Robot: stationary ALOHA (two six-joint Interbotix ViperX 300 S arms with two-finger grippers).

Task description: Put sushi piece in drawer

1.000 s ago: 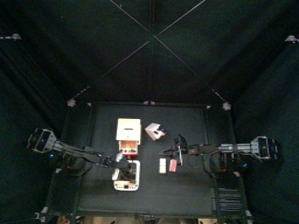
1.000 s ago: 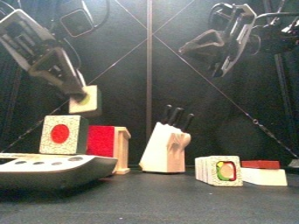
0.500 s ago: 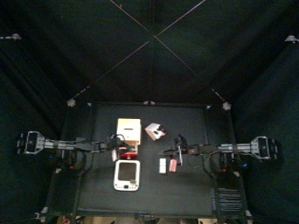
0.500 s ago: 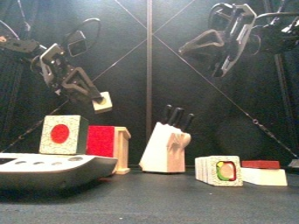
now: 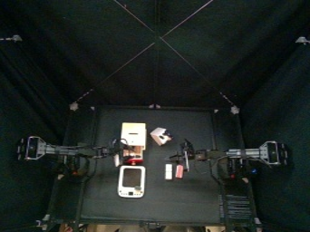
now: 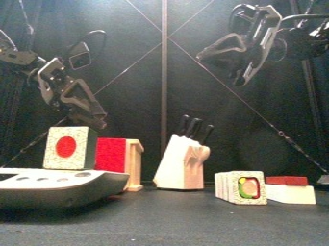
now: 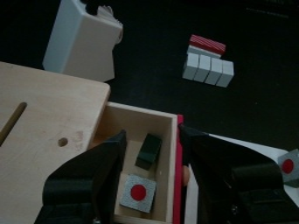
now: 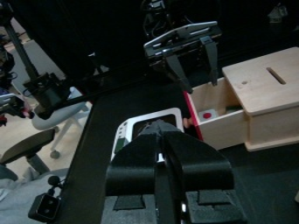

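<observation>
The wooden box (image 7: 47, 109) has its drawer (image 7: 140, 114) pulled open. In the drawer lie a dark green sushi piece (image 7: 146, 153) and a white piece with a red centre (image 7: 138, 191). My left gripper (image 7: 149, 140) hangs open and empty just above the drawer; it also shows in the front view (image 6: 77, 101) and the top view (image 5: 122, 149). A row of sushi pieces (image 6: 240, 186) stands on the table at the right, also visible in the left wrist view (image 7: 208, 68). My right gripper (image 6: 244, 53) rests high at the right, jaws together, holding nothing.
A wooden knife block (image 6: 180, 161) stands beside the box. A white kitchen scale (image 5: 130, 181) lies at the front left, in front of the box. A red-topped piece (image 7: 208, 42) lies next to the sushi row.
My left gripper carried a sushi piece from above the scale back over the drawer. It has opened and the piece is no longer in its jaws. The right arm has not moved.
</observation>
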